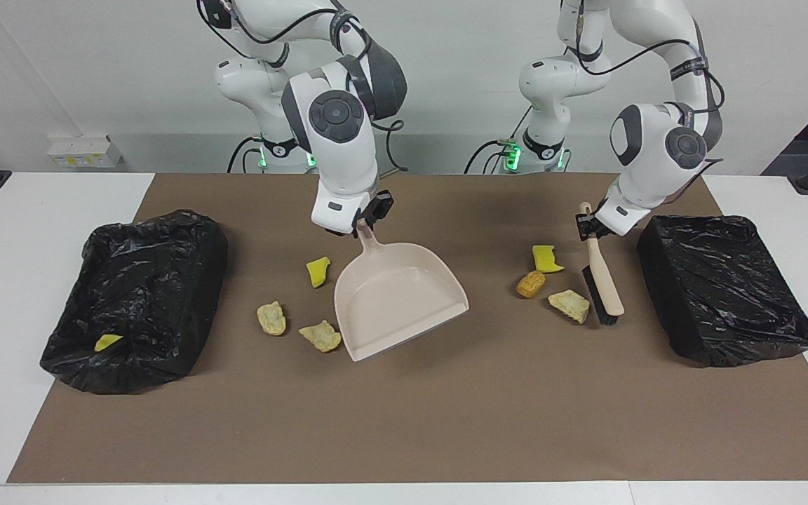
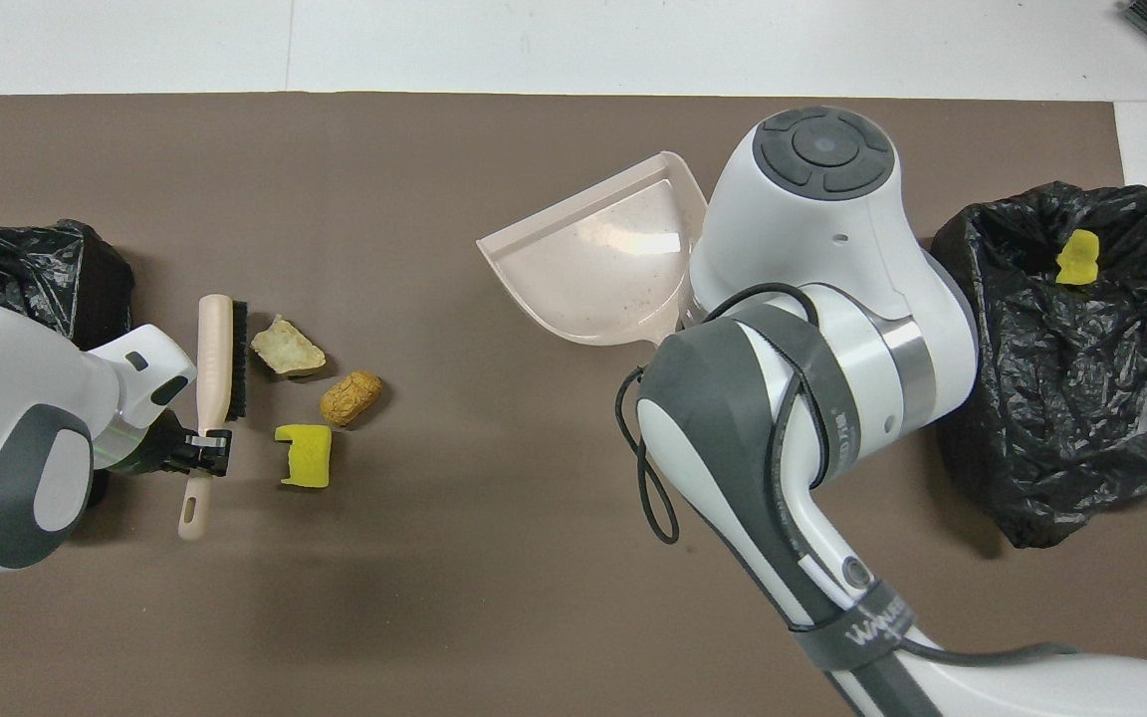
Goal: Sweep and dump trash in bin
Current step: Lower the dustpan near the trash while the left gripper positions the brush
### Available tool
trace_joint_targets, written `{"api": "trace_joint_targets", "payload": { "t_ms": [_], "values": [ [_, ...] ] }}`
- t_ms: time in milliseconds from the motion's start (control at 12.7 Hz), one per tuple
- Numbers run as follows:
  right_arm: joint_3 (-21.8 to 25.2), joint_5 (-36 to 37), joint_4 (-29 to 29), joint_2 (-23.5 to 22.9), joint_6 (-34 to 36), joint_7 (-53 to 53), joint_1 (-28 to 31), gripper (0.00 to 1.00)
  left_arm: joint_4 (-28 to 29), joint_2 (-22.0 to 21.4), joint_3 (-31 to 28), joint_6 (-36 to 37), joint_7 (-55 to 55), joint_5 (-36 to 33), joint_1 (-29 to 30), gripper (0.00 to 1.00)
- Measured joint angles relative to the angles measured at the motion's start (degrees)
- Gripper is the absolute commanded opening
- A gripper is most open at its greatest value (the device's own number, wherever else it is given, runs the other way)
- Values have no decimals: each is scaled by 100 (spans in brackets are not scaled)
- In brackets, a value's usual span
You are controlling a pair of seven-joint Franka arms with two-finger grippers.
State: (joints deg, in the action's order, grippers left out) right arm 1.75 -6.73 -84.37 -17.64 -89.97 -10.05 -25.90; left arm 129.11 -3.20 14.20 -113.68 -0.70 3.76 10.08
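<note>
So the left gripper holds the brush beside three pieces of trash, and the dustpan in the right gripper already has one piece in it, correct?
Not quite: the dustpan is empty, as the overhead view shows. The rest stands: the left gripper holds the brush beside three pieces of trash, and the right gripper holds the dustpan.

Left gripper (image 2: 203,448) clamped on brush (image 2: 212,368) handle, bristles just beside beige chunk (image 2: 286,347), golden-brown nugget (image 2: 349,396) and yellow wedge (image 2: 305,455) near, dustpan (image 2: 593,259) tilted under right arm, yellow piece (image 2: 1077,257) in black-lined bin (image 2: 1071,378).
</note>
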Motion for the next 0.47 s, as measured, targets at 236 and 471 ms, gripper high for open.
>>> {"api": "trace_joint_targets", "payload": {
  "t_ms": [236,471],
  "values": [
    [-8,236,-194,98,6,-947,-3,0,301,0,63,-242,-43,0,-53,0],
    [-19,485,-618,335,20,-1638,-14,0,359,-29,89,-261,-48,1,-262,0]
  ]
}}
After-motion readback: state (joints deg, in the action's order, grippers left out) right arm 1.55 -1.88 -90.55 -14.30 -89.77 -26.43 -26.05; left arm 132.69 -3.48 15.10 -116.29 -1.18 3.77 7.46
